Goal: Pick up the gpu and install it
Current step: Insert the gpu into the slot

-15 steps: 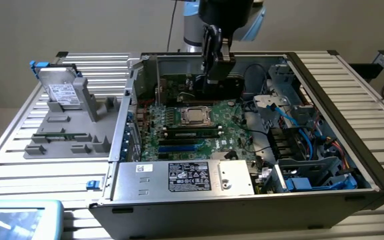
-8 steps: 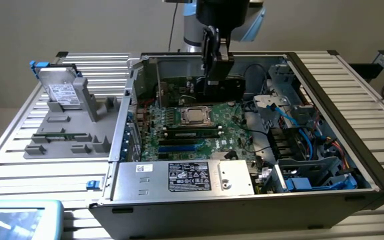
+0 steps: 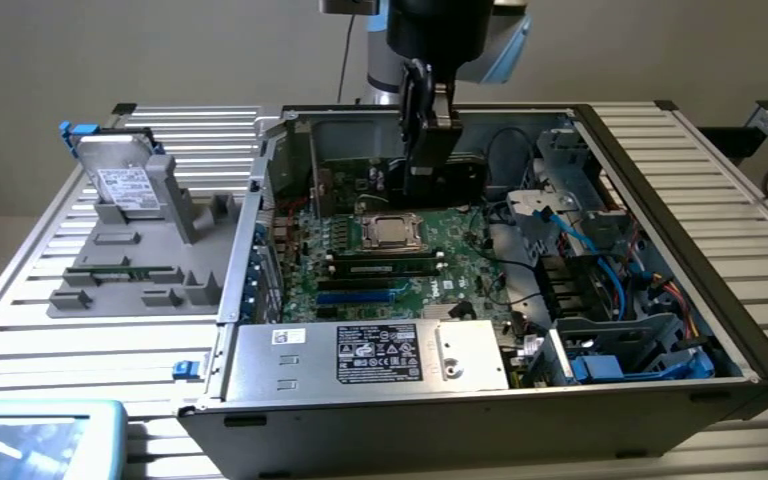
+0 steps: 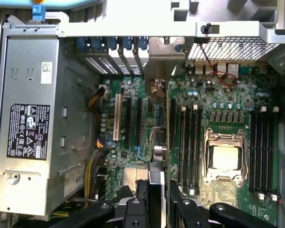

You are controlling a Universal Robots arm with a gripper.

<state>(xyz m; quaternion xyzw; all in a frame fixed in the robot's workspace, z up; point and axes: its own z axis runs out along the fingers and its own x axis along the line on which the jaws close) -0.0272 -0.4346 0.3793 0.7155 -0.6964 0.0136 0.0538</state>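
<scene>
While the end effector [image 3: 424,100] clamps the gpu [image 3: 438,165] by its top edge, the card hangs upright inside the open case [image 3: 744,340], over the rear part of the board [image 3: 471,255]. Whether its lower edge touches a slot cannot be told.

From the wrist, the end effector [image 4: 157,209] looks down the gpu [image 4: 157,154] edge-on, fingers [image 4: 135,211] pressed on either face. The card's metal bracket [image 4: 166,54] stands at the case's rear wall, beside a row of blue slot latches [image 4: 118,45]. A white slot [image 4: 117,116] lies close on one side of the card, and the memory slots [image 4: 187,142] run just beside it on the other, with the CPU socket [image 4: 225,159] beyond them.

The power supply [image 3: 371,355] fills the near end of the case, well apart from the card. Blue cables [image 3: 598,260] crowd the side toward the exterior view's right. Outside the case, on the table [image 3: 37,330], a grey tray [image 3: 144,270] holds a hard drive [image 3: 124,185] propped upright.
</scene>
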